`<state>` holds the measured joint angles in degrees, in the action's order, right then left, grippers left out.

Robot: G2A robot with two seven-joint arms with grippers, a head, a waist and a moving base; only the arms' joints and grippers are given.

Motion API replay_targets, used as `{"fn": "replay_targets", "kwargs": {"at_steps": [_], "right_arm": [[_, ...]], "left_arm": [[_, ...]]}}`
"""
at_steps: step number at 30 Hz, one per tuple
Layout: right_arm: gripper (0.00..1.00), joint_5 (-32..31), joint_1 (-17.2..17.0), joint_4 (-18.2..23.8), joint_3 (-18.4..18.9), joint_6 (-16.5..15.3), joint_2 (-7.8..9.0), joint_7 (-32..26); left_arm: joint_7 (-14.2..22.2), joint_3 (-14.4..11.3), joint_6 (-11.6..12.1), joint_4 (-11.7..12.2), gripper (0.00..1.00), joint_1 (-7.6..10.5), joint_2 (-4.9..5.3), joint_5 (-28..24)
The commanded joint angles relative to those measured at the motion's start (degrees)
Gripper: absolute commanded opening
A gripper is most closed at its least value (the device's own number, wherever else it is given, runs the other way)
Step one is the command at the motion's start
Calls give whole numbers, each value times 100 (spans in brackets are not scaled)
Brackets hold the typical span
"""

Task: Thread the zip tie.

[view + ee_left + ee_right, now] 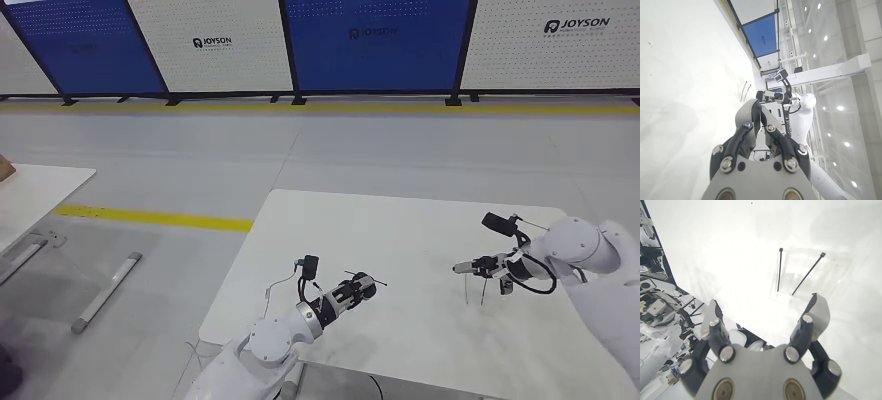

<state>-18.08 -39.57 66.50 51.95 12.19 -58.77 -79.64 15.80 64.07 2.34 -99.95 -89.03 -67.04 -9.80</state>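
My left gripper (364,283) is shut on a black zip tie (379,282) near the table's front middle; the tie sticks out on both sides of the fingers. In the left wrist view the tie cannot be made out between the pads. Two more zip ties (780,270) (808,274) lie side by side on a clear plastic sheet (831,272). My right gripper (764,304) stands open just above and short of them. From above, the right gripper (463,268) is at the table's right, with the loose ties (483,291) beside it.
The white table (400,230) is bare between the two arms. Its left edge (235,265) drops to the grey floor. A second white table (40,190) stands far left.
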Motion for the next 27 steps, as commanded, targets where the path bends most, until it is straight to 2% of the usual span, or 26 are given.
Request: {"fn": "replay_targets", "kwargs": {"at_steps": [1, 8, 10, 12, 22, 27], "right_arm": [[100, -21, -50, 24, 11, -3, 0, 176], [100, -512, -202, 325, 85, 88, 94, 258], [100, -644, -231, 426, 111, -74, 128, 203], [100, -673, -261, 498, 168, -437, 168, 103], [100, -653, -327, 494, 153, -466, 164, 194], [100, -473, -284, 475, 170, -182, 127, 261]], "left_arm": [[0, 0, 0, 0, 0, 0, 0, 0], [0, 0, 0, 0, 0, 0, 0, 0], [0, 0, 0, 0, 0, 0, 0, 0], [0, 0, 0, 0, 0, 0, 0, 0], [0, 0, 0, 0, 0, 0, 0, 0], [0, 0, 0, 0, 0, 0, 0, 0]]}}
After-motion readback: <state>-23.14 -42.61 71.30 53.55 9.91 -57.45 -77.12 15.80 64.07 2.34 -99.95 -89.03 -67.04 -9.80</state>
